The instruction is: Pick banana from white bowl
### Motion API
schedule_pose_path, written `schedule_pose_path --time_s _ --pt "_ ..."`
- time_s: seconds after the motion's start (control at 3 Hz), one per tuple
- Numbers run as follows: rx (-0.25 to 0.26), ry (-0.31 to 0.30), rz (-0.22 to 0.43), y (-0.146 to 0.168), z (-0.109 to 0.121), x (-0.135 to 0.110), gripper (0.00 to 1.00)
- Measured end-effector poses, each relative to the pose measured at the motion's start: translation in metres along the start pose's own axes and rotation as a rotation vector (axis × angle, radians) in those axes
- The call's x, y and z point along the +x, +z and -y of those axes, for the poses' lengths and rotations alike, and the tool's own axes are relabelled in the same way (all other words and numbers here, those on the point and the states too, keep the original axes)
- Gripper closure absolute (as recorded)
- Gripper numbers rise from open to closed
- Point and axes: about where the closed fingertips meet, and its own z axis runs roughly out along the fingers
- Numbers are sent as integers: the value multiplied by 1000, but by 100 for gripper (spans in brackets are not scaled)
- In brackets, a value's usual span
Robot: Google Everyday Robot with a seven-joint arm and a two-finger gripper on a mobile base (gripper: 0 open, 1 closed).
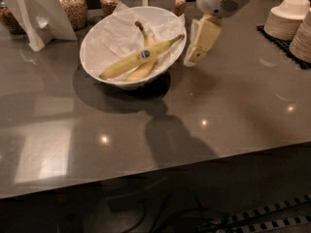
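The banana (pixel 141 58) is long and greenish-yellow with a small blue sticker at mid-length. It lies slantwise in the white bowl (pixel 92 45), which is lined with crinkled white paper and stands at the back left of the grey table. A yellower banana (pixel 144 72) with a brown stem lies under it. My gripper (pixel 193 58) hangs from the white arm just right of the bowl's rim. It points down and left, is above the table, and touches nothing.
Stacks of small white bowls (pixel 287 17) stand on a black mat at the far right. Jars of cereal (pixel 73 6) and a folded white card stand (pixel 36 13) line the back left. The table's front edge (pixel 194 157) runs across the lower view.
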Motion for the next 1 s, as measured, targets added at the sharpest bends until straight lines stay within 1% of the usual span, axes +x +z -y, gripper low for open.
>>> schedule_pose_path --time_s 0.33,0.67,1.0 --pt "-22 -74 62 25 20 -36 0" --pt "-22 -76 63 26 20 -36 0" --pt "-23 -148 75 48 27 -47 0"
